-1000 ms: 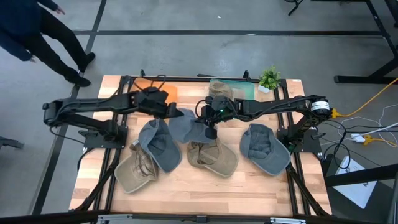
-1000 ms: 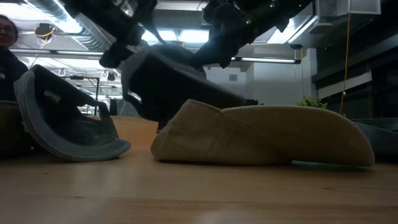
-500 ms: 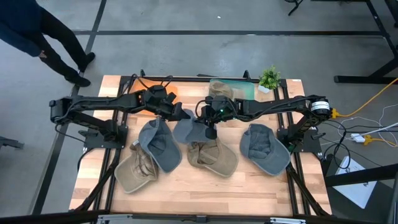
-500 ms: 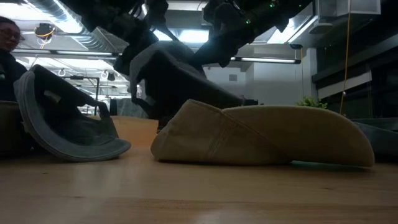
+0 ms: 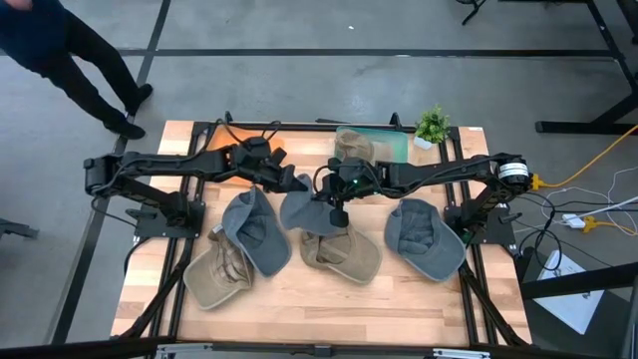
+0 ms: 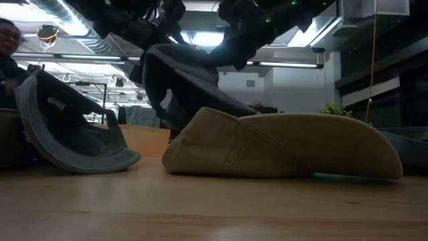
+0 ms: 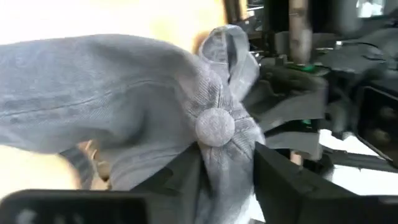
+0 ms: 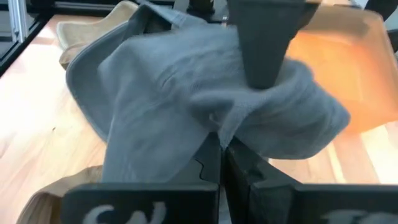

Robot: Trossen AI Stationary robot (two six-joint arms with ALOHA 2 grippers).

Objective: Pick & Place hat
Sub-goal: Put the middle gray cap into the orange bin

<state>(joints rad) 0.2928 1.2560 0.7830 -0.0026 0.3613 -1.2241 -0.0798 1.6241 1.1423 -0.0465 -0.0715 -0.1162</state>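
The grey hat [image 5: 302, 207] hangs above the middle of the table [image 5: 299, 299], held off the wood by the right arm. It is soft woven cloth, crumpled and folded, with a cloth-covered button [image 7: 215, 126] at its crown showing in the left wrist view. No writing can be read on it; pale letters on the right gripper's body at the edge of the right wrist view are cut off and unreadable.

The left gripper [image 5: 283, 182] comes in from the hat's left side, and its dark fingers [image 7: 186, 174] are closing on the cloth on either side of the button. The right gripper [image 5: 336, 211] sits at the hat's right edge; its fingers [image 8: 208, 163] are pressed nearly together with a fold of grey cloth caught between them. In the low view the hat droops from the right gripper just above a tan hat [image 6: 281, 144].

That tan hat [image 5: 339, 249] lies on the table directly below, smooth and low-domed. Beside it to the left lies a second grey hat [image 5: 254, 231], opening upward, and farther left another tan hat [image 5: 221, 271]. A third grey hat [image 5: 424, 237] rests well to the right. At the far edge are an orange tray [image 5: 254, 147], a green tray [image 5: 391, 143] with a tan hat in it, and a small potted plant [image 5: 432, 126]. A person [image 5: 70, 55] stands on the floor past the table's far left corner.
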